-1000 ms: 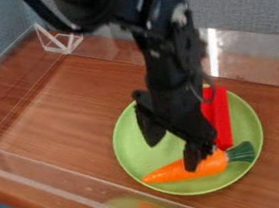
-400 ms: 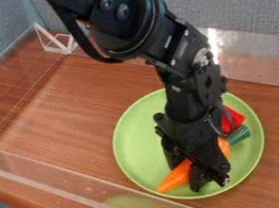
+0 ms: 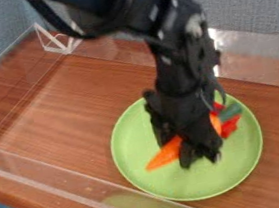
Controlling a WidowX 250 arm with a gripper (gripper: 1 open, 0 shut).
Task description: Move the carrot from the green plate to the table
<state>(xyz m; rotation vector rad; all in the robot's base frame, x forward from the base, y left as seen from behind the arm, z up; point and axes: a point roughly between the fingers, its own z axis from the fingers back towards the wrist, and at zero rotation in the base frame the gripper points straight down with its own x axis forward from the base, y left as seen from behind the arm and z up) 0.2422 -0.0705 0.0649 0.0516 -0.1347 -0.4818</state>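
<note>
Camera view, looking down at an angle: a reddish-brown wood-grain table (image 3: 61, 100) fills most of the frame, edged by clear acrylic walls (image 3: 51, 198). At lower right of centre lies a large round flat light-green plate (image 3: 147, 171). A black robot arm (image 3: 126, 12) reaches in from the top of the frame and points its black gripper (image 3: 191, 148) straight down over the plate's middle. A small orange tapered toy carrot (image 3: 165, 153) shows at the gripper's lower left, its pointed end sticking out toward the plate's left side; the jaws appear closed around the carrot's thicker end, though blur hides the exact contact. Whether the carrot rests on the plate or hangs just above it cannot be told. A red block (image 3: 222, 115) peeks out right of the gripper, with a dark green bit just beside it.
</note>
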